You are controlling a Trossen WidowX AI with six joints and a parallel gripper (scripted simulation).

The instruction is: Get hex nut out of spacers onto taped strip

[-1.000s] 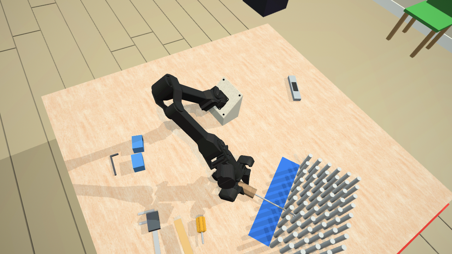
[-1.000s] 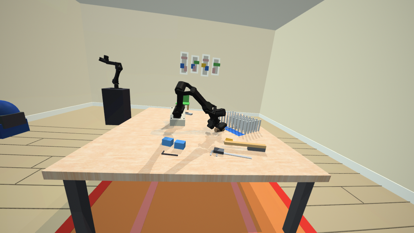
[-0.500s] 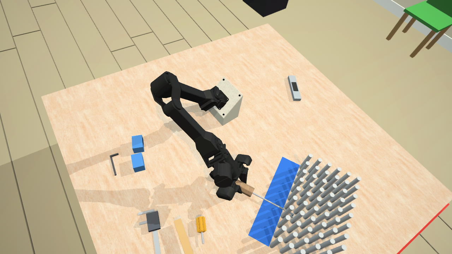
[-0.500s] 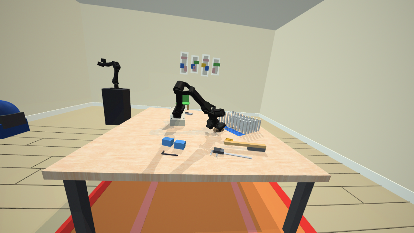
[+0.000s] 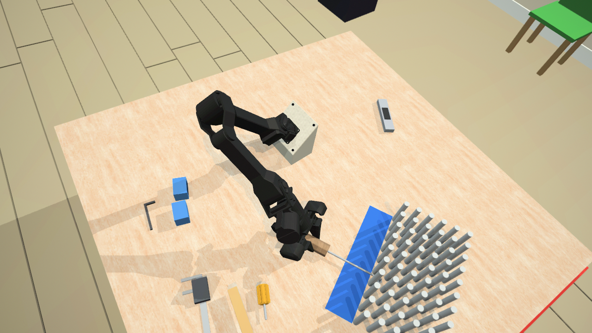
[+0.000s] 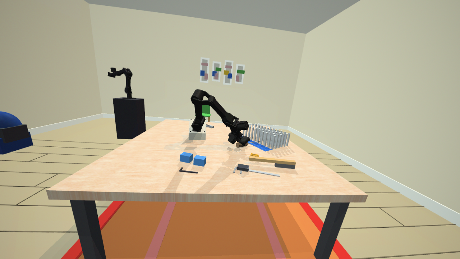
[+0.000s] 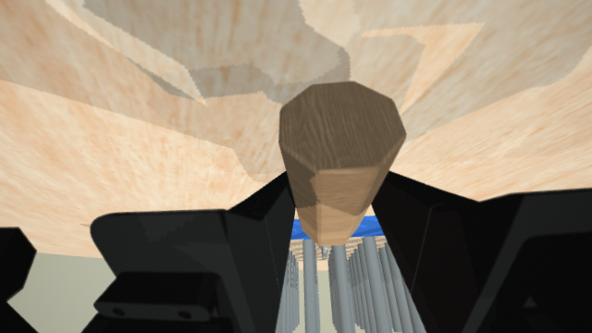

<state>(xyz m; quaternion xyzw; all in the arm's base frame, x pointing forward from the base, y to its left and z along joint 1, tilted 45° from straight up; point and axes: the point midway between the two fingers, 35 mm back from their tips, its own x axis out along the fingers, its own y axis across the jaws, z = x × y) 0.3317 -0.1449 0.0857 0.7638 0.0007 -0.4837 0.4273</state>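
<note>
Gripper: the 2 fingers of the gripper (image 5: 314,241) (image 6: 241,143) (image 7: 333,203) are partly open, closed firmly on the wooden handle (image 5: 321,245) (image 6: 239,145) (image 7: 342,127), which is between them.
Tool shaft: the thin metal shaft (image 5: 345,261) (image 6: 253,141) goes from the handle, above the blue strip (image 5: 359,252) (image 6: 262,147) (image 7: 300,229), to the front edge of the spacer field; I cannot tell if its end touches anything.
Hex nut: I cannot identify it surely; a small grey shape (image 7: 325,252) is visible among the spacers in the wrist view, but it may be nut or tool end.
Spacers: the metal spacers (image 5: 424,294) (image 6: 269,140) (image 7: 311,279) stand upright in rows, just beside the strip.
Other tools: the caliper (image 5: 200,289) (image 6: 242,167), the light wooden bar (image 5: 239,307) (image 6: 270,159) and the yellow screwdriver (image 5: 263,293) (image 6: 254,155) are outside the field.
Hex key: the black hex key (image 5: 148,216) (image 6: 189,171) lies near 2 blue blocks, the first block (image 5: 180,186) (image 6: 186,157) and the second block (image 5: 180,212) (image 6: 199,160), which are close together.
Arm base: the pale base block (image 5: 304,114) (image 6: 197,135) carries the arm, well apart from the spacers.
</note>
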